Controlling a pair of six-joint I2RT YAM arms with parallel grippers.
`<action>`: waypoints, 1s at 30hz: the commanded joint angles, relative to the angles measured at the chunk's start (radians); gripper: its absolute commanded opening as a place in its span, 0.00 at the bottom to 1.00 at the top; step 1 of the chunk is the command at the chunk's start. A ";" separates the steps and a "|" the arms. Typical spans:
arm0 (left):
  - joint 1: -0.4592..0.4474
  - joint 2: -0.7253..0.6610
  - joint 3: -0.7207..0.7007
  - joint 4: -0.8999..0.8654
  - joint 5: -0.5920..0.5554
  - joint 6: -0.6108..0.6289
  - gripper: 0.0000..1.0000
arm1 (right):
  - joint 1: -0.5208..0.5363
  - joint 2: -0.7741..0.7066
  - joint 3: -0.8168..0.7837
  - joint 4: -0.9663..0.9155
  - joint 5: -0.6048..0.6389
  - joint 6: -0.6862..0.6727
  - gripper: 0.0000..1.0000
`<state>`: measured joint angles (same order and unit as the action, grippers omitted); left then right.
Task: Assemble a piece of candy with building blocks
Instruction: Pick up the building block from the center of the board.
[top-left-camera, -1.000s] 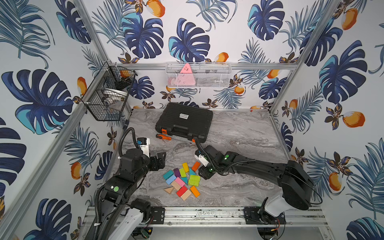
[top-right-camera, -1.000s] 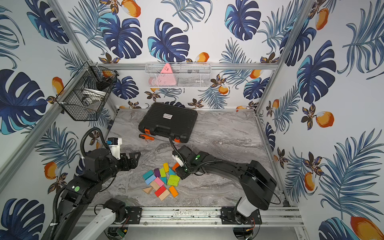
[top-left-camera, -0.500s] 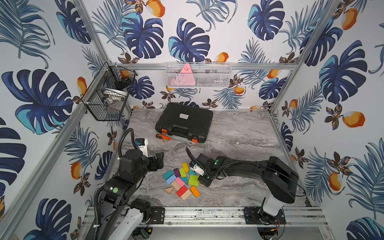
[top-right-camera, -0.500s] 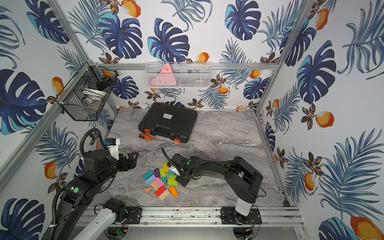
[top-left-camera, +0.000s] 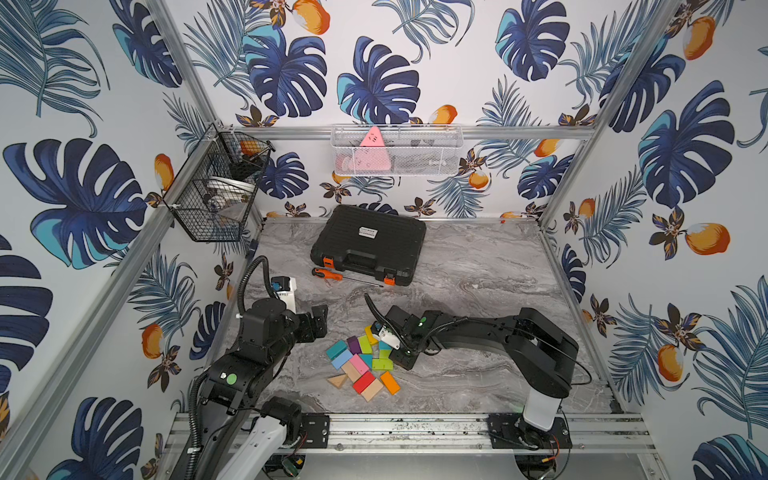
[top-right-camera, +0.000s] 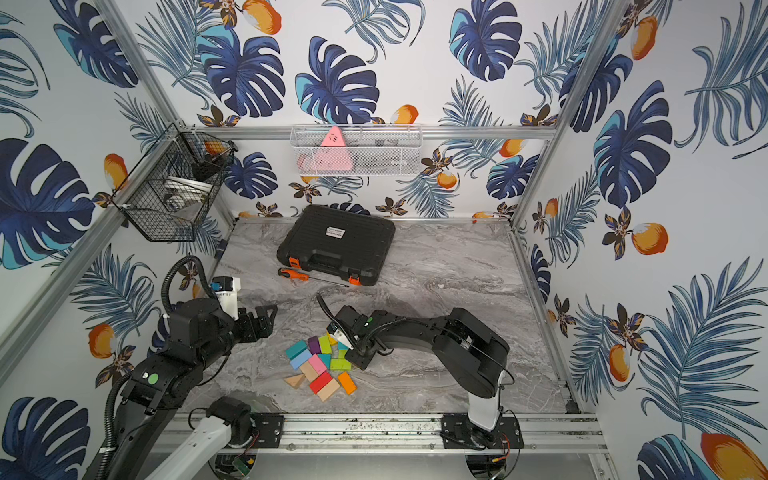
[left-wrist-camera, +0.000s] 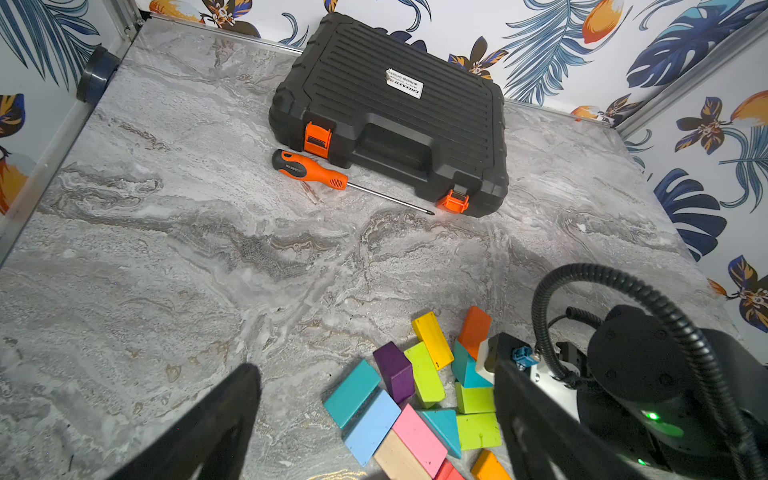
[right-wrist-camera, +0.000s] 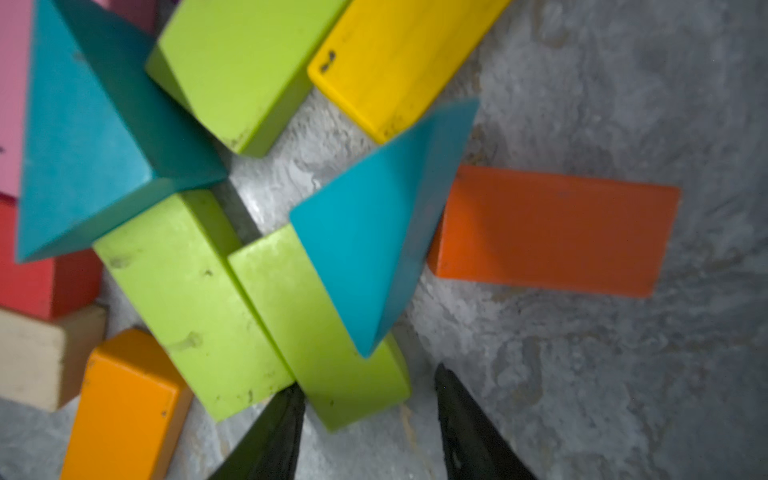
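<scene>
The building blocks (top-left-camera: 360, 366) lie in a loose pile at the table's front middle, seen in both top views (top-right-camera: 319, 365). My right gripper (right-wrist-camera: 368, 386) is low at the pile's right edge. It is open, and its fingers straddle the end of a lime green brick (right-wrist-camera: 328, 328): one finger touches the brick, the other stands clear. A teal wedge (right-wrist-camera: 374, 232) leans on that brick, beside an orange brick (right-wrist-camera: 552, 232). My left gripper (top-left-camera: 318, 322) hovers open to the left of the pile with nothing in it.
A shut black tool case (top-left-camera: 370, 245) sits at the back, with an orange-handled screwdriver (top-left-camera: 328, 274) in front of it. A black wire basket (top-left-camera: 216, 187) and a white mesh basket (top-left-camera: 397, 151) hang on the walls. Marble table (top-left-camera: 478, 270) stretches to the right.
My right gripper has moved forward along the pile's right side and come down round the green brick's end. Its elbow has swung left. The left arm has hardly moved.
</scene>
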<state>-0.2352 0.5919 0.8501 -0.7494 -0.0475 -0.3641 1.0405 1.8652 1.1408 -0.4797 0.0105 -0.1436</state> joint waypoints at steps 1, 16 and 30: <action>0.000 0.004 0.003 0.006 -0.002 0.014 0.92 | 0.017 0.045 0.027 -0.008 -0.050 -0.023 0.55; 0.002 0.003 0.000 0.008 -0.002 0.010 0.92 | 0.033 -0.020 0.005 -0.081 -0.026 -0.055 0.32; 0.000 0.011 0.000 0.009 0.006 0.013 0.92 | -0.303 -0.228 -0.064 0.000 -0.133 -0.358 0.29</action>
<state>-0.2352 0.6025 0.8497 -0.7517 -0.0463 -0.3641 0.8135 1.6291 1.0325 -0.5026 -0.0326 -0.3744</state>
